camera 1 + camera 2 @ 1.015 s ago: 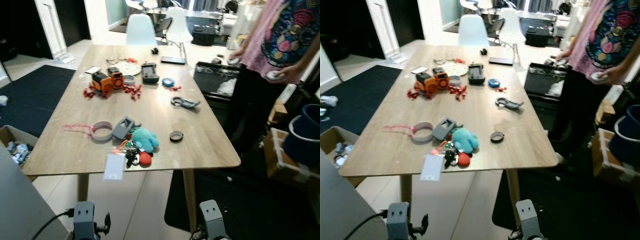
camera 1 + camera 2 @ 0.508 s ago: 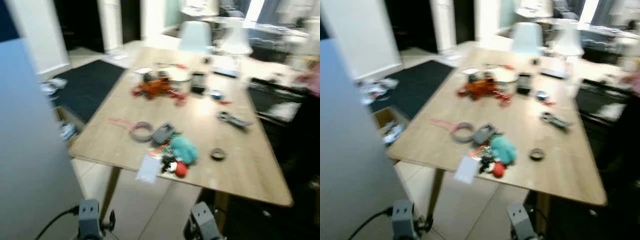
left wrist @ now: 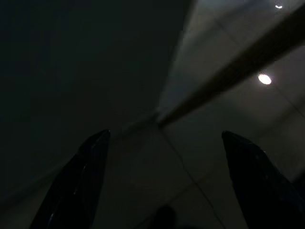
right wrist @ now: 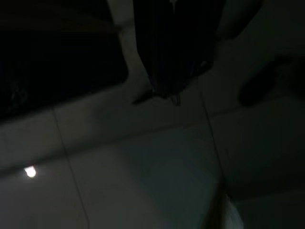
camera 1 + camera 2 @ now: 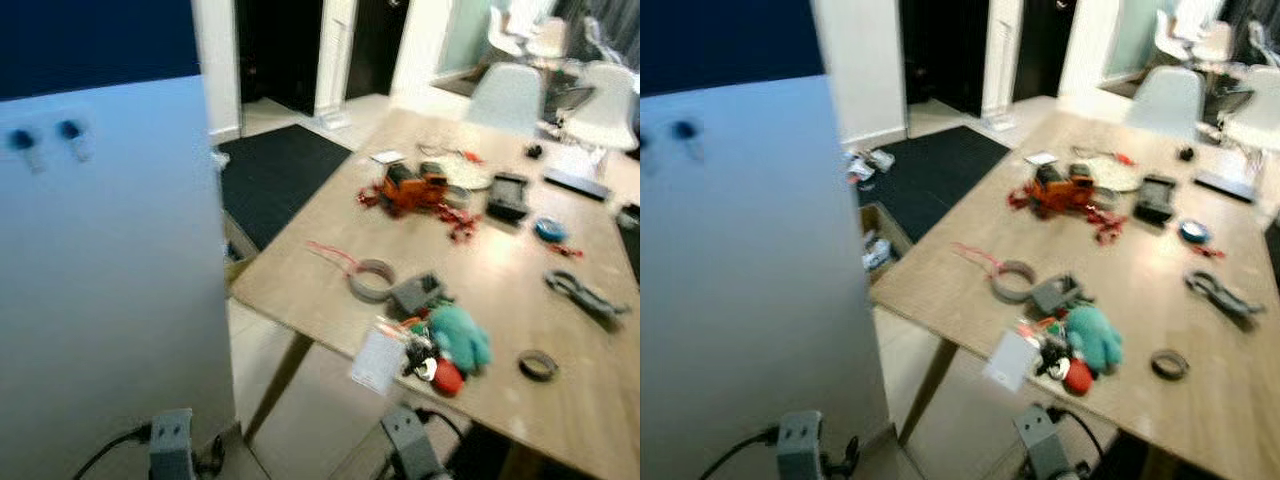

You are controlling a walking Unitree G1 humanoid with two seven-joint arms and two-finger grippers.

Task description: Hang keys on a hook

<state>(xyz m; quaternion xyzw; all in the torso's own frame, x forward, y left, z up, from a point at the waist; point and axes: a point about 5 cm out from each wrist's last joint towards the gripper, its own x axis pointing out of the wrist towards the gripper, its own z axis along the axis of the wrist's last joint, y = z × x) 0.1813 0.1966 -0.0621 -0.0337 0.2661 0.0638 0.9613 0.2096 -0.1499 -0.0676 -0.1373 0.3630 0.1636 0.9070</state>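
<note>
two small dark hooks (image 5: 20, 140) sit side by side high on a pale blue panel (image 5: 110, 280) that stands on the robot's left, just beside the near corner of a long wooden table (image 5: 500, 270). the keys (image 5: 418, 362) lie near the table's front edge in a small heap with a white tag (image 5: 379, 358), a red ball (image 5: 448, 377) and a teal plush toy (image 5: 460, 336), well apart from the hooks. just behind the heap are a grey tape roll (image 5: 371, 279) and a small grey box (image 5: 419, 292); a black ring (image 5: 538, 365) lies to the right. farther back sits an orange toy vehicle (image 5: 412, 188) among red bits. a dark rug (image 5: 275, 175) covers the floor beyond the panel.

both arms are held in front, well above the floor. the left gripper (image 3: 162, 176) shows two black fingers (image 3: 88, 171) spread wide apart over dim tiles, holding nothing. the right gripper's wrist view is very dark and i cannot tell how its jaws stand.
</note>
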